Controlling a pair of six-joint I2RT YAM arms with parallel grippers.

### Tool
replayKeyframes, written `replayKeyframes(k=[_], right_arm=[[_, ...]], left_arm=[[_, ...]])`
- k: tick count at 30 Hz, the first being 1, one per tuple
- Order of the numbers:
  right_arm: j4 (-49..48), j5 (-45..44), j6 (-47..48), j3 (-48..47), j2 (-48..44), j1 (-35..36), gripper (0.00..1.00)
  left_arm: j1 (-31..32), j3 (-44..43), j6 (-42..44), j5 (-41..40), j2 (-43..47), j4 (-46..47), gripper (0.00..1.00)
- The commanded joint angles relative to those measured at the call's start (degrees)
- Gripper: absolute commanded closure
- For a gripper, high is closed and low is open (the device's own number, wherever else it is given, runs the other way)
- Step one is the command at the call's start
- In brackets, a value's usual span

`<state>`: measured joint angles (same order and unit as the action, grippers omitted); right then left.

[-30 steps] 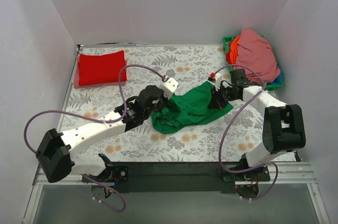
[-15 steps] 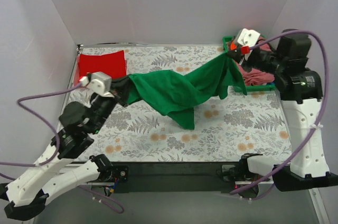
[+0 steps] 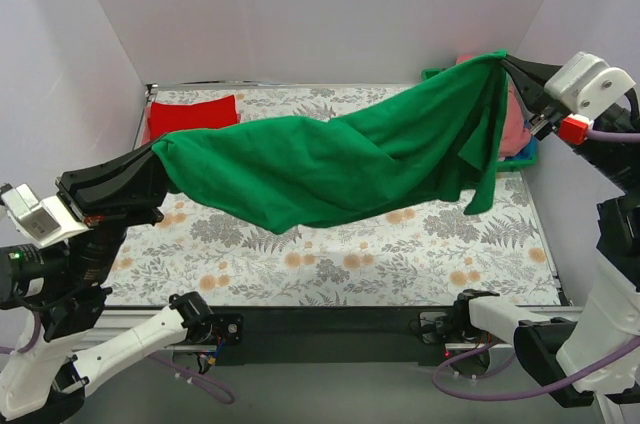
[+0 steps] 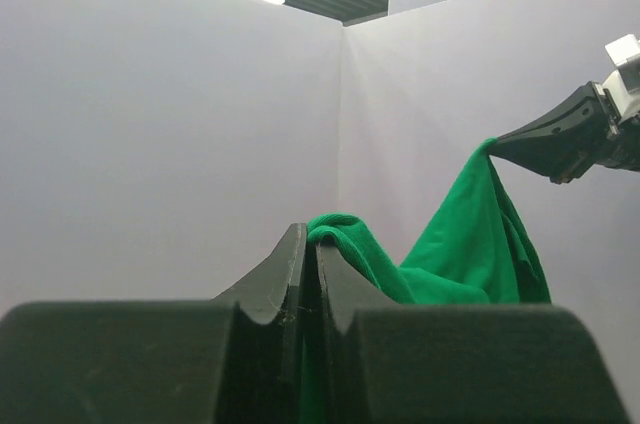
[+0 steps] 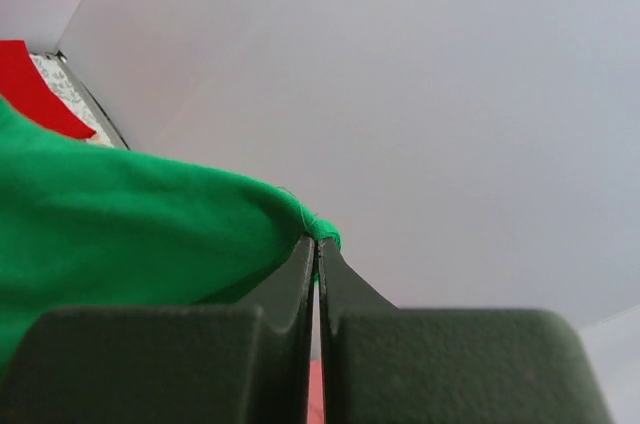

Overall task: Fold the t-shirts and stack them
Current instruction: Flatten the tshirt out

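The flowered surface (image 3: 400, 264) fills the floor of the white-walled booth. High above it the green t-shirt (image 3: 330, 159) hangs stretched almost from one side wall to the other, pulled out between the two arms. It sags in soft folds through the middle, and a loose flap drops down near its right end. No part of it seems to touch the surface.

At the far left corner the red t-shirt (image 3: 190, 114) lies flat as a folded rectangle, well apart from the green one. Far right, a pink t-shirt (image 3: 513, 114) is heaped in a basket (image 3: 528, 154), mostly hidden behind the hanging green cloth.

Now the tools. The left pincer (image 3: 160, 159) is pressed together on the shirt's left end, and its wrist view shows the fabric bunched right at the tips. The right pincer (image 3: 505, 57) pinches the shirt's upper right corner up near the back wall, with its fingers squeezed tight on a small peak of green cloth.
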<state>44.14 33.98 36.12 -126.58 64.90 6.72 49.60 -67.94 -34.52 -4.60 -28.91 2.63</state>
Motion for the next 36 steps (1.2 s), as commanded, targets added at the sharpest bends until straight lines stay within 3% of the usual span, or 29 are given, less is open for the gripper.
replayKeyframes(k=[1, 4, 9, 12, 14, 16, 17, 18, 19, 20, 22, 23, 27, 29, 30, 32, 35, 36], right_arm=[[-3.6, 1.3, -4.3, 1.7, 2.2, -0.9, 0.99], [-5.5, 4.4, -7.7, 8.0, 3.6, -0.9, 0.99], [-13.8, 9.4, -15.1, 21.4, 8.4, -0.2, 0.99], [-18.4, 1.3, -15.8, 26.9, 15.0, 6.3, 0.99], [-20.7, -8.1, -15.4, 28.9, 22.0, 12.7, 0.99], [-22.0, -15.7, -17.2, 28.2, 28.1, 16.5, 0.99], [-22.4, -20.9, -21.3, 24.6, 35.0, 16.6, 0.99], [-22.1, -23.0, -22.4, 22.5, 38.4, 16.6, 0.87], [-21.7, -24.3, -22.2, 20.6, 41.3, 16.6, 0.73], [-20.7, -25.7, -22.0, 18.8, 45.4, 16.6, 0.5], [-18.0, -24.5, -21.5, 17.4, 48.3, 16.0, 0.44], [-17.3, -23.6, -21.4, 17.9, 48.0, 15.7, 0.44], [-17.1, -16.3, -18.6, 28.5, 41.5, 13.5, 0.42], [-16.6, -10.1, -16.3, 32.8, 36.5, 11.6, 0.4], [-16.5, -7.9, -15.1, 37.2, 34.8, 10.9, 0.39], [-15.8, -0.9, -12.2, 41.6, 29.7, 8.9, 0.37], [-14.7, 5.9, -7.7, 51.1, 23.4, 7.4, 0.37], [-14.7, 7.1, -6.9, 53.3, 21.9, 7.2, 0.37]], left_arm=[[-0.3, -0.7, 0.0, -0.9, -1.6, 2.3, 1.0], [-0.3, 3.4, 0.1, -9.0, -1.6, 5.2, 1.0], [-0.3, 18.3, -1.0, -27.8, -3.2, 14.2, 1.0], [-0.6, 25.4, -9.5, -37.5, -7.2, 13.0, 1.0], [-4.7, 27.6, -26.0, -39.1, -11.8, 3.2, 1.0], [-11.8, 30.3, -40.7, -34.1, -15.2, -6.6, 1.0], [-20.5, 31.8, -51.8, -29.3, -18.6, -11.6, 1.0], [-24.5, 32.8, -54.8, -21.4, -20.1, -13.1, 1.0], [-27.8, 33.9, -56.9, -17.3, -21.4, -13.9, 0.77], [-31.9, 33.3, -57.0, -14.8, -22.8, -15.7, 0.56], [-32.6, 30.3, -54.4, -14.7, -23.9, -17.7, 0.21], [-32.6, 29.5, -52.9, -15.2, -23.7, -18.2, 0.16], [-32.8, 25.2, -42.9, -15.7, -22.1, -18.2, 0.14], [-32.9, 24.1, -39.1, -8.9, -21.8, -16.4, 0.14], [-32.8, 23.9, -34.2, -5.0, -22.0, -15.3, 0.14], [-32.8, 23.4, -30.5, 10.8, -23.9, -12.7, 0.16], [-32.6, 21.3, -24.8, 28.2, -30.9, -10.9, 0.24], [-32.2, 20.3, -23.2, 30.5, -33.6, -11.0, 0.25]])
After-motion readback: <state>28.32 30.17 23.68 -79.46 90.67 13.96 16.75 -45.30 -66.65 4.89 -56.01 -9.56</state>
